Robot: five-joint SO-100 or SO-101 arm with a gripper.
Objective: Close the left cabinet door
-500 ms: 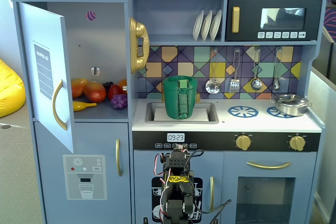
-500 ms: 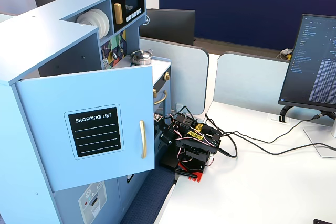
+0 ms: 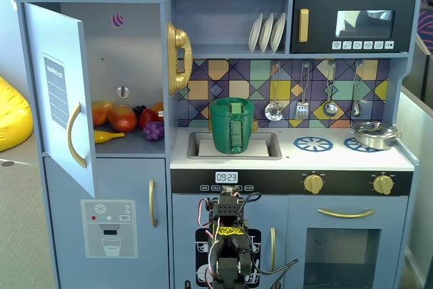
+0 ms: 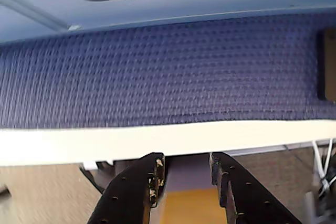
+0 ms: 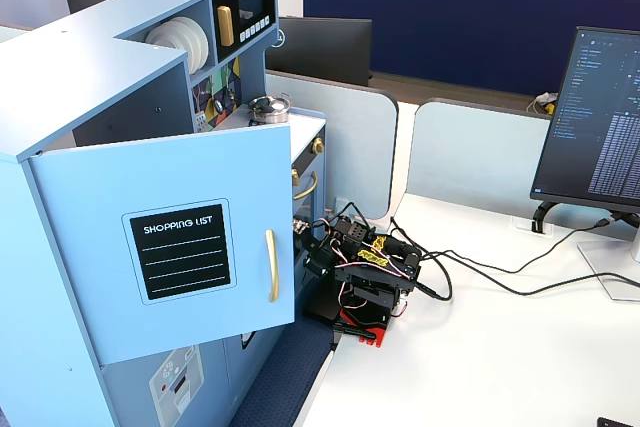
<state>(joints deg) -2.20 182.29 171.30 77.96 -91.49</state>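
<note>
White desk [image 5: 520, 347], monitor [image 5: 595, 117] at right. Left cabinet door [image 5: 165, 247] swung wide open, toy fruit [image 3: 122, 118] inside. Gripper [image 4: 185, 174] parted, empty.

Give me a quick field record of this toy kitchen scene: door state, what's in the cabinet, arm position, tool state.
left cabinet door: swung wide open
door handle: gold, untouched
cabinet contents: toy fruit on the shelf
arm: folded low in front of the kitchen, away from the door
tool: open, empty, pointing down
sink: green cup inside
</note>
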